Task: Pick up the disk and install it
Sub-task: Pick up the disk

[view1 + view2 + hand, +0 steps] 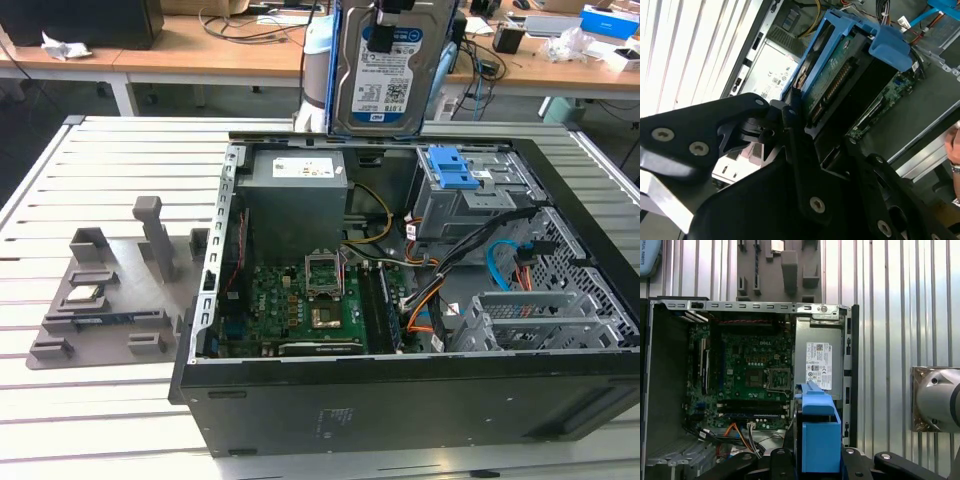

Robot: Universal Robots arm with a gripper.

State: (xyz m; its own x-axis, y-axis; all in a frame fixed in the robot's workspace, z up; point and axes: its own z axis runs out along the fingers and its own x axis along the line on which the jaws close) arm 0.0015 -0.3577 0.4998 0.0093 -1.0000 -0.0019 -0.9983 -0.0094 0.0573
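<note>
Claw (817, 462) closed on the disk (385, 75): your fingers (790, 122) clamp its blue carrier from both sides. The drive hangs upright between them, and the open computer case (400, 395) lies below the claw.

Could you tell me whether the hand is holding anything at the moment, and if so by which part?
The hand holds the disk by its upper end; it hangs upright above the open computer case.
</note>
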